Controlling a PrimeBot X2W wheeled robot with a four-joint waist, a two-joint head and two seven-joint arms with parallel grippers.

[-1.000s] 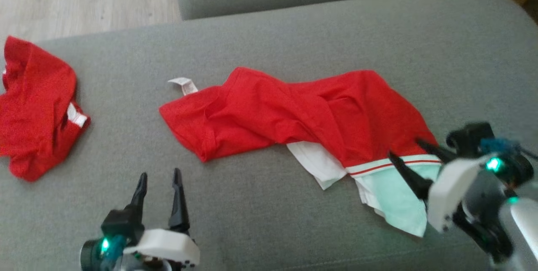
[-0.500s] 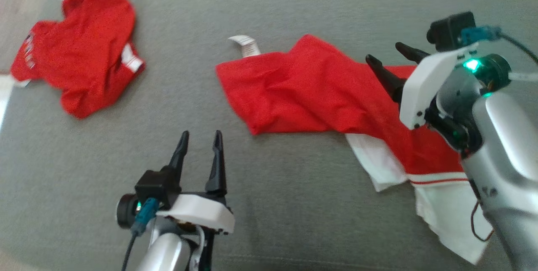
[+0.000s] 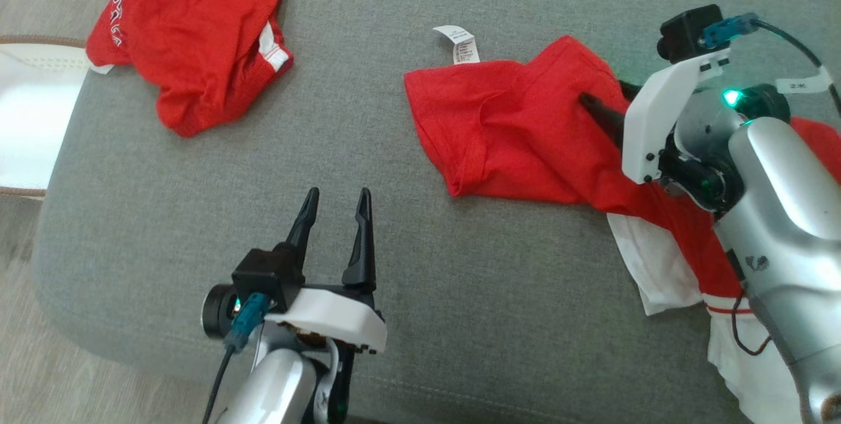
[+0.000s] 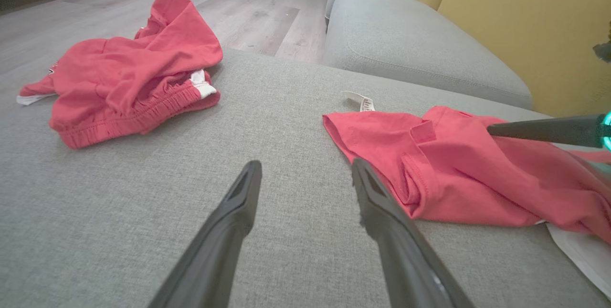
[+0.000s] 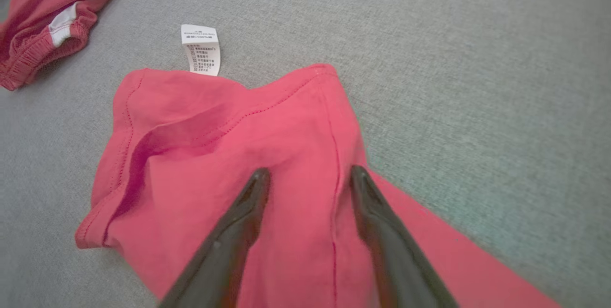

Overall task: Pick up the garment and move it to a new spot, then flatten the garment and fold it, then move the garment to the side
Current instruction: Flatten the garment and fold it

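Note:
The garment is a red top with a white lower part and a white care label, lying crumpled along the grey sofa seat. My right gripper rests on its red upper part. In the right wrist view the gripper has both tips pressed into the garment, jaws apart, with a raised seam ridge between them. My left gripper hovers open over bare cushion, left of the garment's edge, holding nothing.
A second crumpled piece of red clothing with an elastic waistband lies at the seat's far left corner. A white object sits beyond the seat's left edge. Another grey cushion and a yellow backrest stand behind.
The head camera has swung, shifting the whole picture. My right gripper has travelled from the white hem end to the red upper part, and its jaws have narrowed slightly. The left gripper stays open.

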